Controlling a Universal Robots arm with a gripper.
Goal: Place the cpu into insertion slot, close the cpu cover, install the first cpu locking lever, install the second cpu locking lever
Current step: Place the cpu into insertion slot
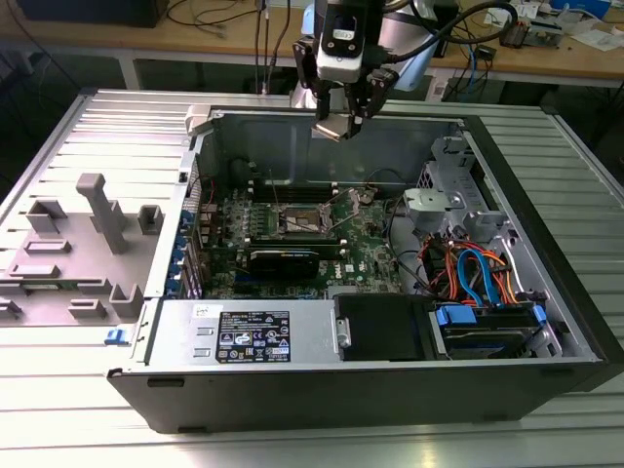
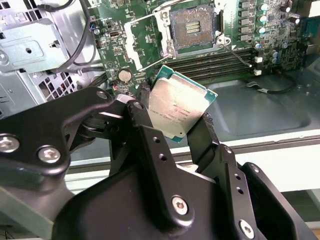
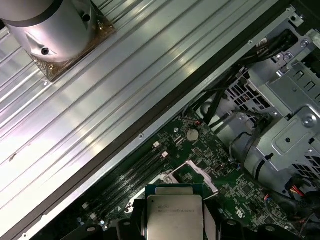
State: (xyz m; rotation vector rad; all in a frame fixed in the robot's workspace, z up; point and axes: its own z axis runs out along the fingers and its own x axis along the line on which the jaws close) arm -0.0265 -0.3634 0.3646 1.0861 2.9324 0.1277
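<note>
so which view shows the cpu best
The second wrist view: the cpu shows nearly its whole silver top, pinched at two edges by the gripper. The first wrist view cuts the cpu off at the picture's edge. In the exterior view the cpu is a small tilted square high over the computer case.

An open black computer case (image 1: 322, 390) lies on the ribbed silver metal table (image 1: 117, 127), a grey plastic fixture (image 1: 97, 210) at nine o'clock.
</note>
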